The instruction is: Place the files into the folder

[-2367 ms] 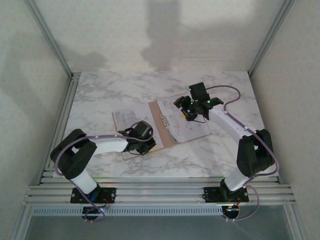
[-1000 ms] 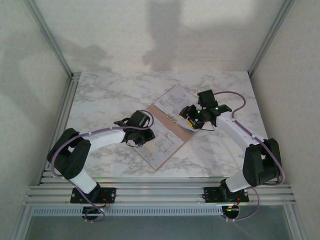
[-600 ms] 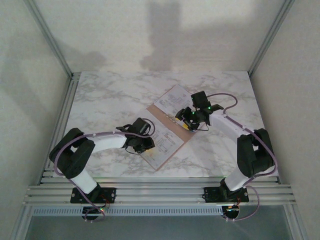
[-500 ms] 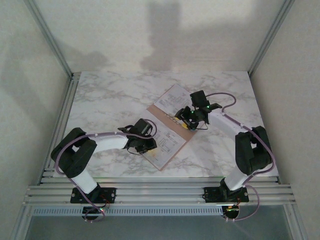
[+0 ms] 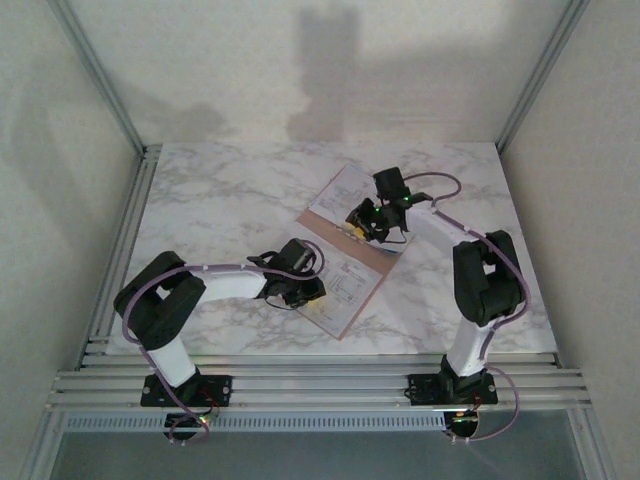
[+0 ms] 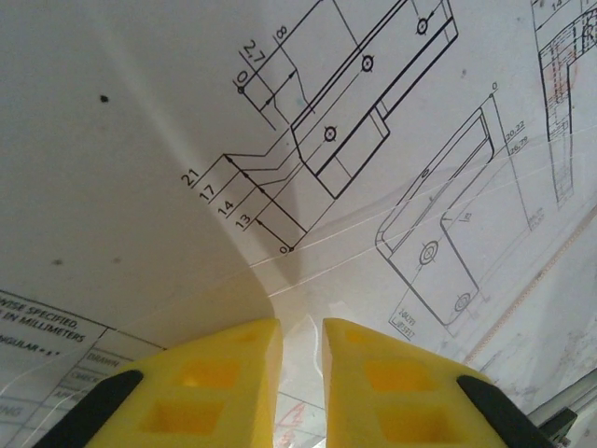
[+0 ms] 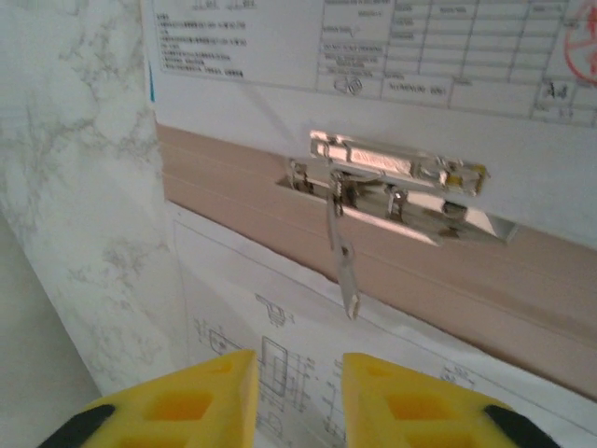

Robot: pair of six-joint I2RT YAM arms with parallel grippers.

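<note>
At the near edge, the two arm bases sit on an aluminium rail (image 5: 320, 385), and the open folder (image 5: 325, 232) lies diagonally on the marble table (image 5: 210, 200), its near corner close to that edge. The left gripper (image 5: 308, 295) rests low on the near half. Its wrist camera gives what the overhead one cannot: the yellow jaws of the left gripper (image 6: 302, 341) are nearly together, and the curled edge of one of the files (image 6: 140, 140), a sheet of dimensioned part drawings, runs down into the narrow gap, not yet pinched there. Farther in, the right gripper (image 5: 362, 226) hangs over the fold. Its wrist view shows the right gripper (image 7: 298, 373) with jaws apart and nothing between them, just above a printed sheet. Beyond them a metal clip (image 7: 401, 182) sits on the pinkish-brown spine of the folder (image 7: 522, 280), with more files (image 7: 280, 56) on the far half and a blue sliver at their left edge. Bare marble lies to the left, to the right and behind, up to the white walls.
</note>
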